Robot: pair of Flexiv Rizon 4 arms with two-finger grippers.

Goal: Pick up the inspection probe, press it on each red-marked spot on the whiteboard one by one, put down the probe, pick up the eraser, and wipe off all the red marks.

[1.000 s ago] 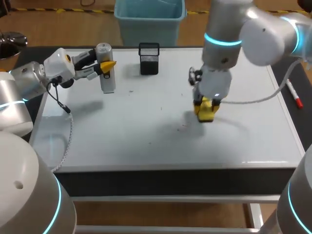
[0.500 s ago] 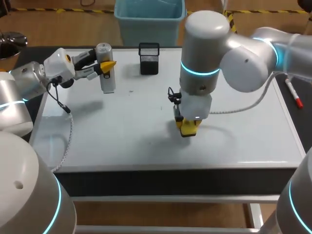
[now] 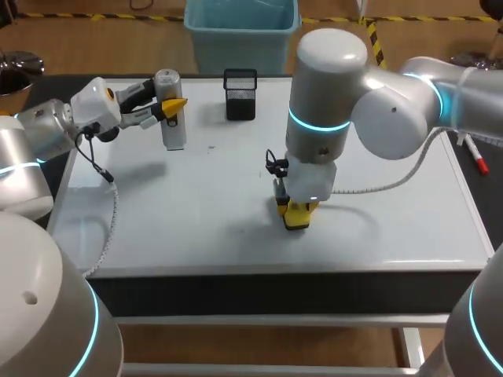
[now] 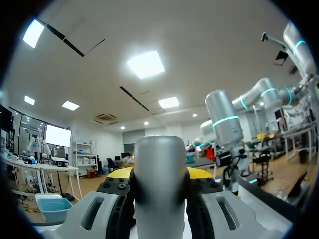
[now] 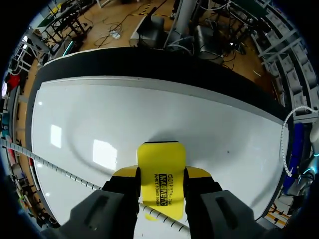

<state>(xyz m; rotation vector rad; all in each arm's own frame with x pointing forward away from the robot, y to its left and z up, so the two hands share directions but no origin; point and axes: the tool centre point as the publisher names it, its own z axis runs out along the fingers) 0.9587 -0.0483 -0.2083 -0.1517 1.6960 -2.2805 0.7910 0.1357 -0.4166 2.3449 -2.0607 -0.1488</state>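
Note:
The inspection probe, a silver cylinder, is held upright in the air over the whiteboard's back left. My left gripper is shut on its upper part. In the left wrist view the probe fills the gap between the yellow-tipped fingers of the left gripper. The yellow eraser rests flat on the middle of the board, a little toward the front, with my right gripper shut on it from above. The right wrist view shows the eraser clamped in the right gripper against the white surface. I see no red marks near it.
A black mesh holder stands at the back middle of the board. A red marker lies beside the board's right edge. A few faint specks dot the board near the probe. The right arm's cable hangs over the right half.
My right arm has slid the eraser leftward and toward the front edge across the board, over a small mark. The left arm and probe have not moved.

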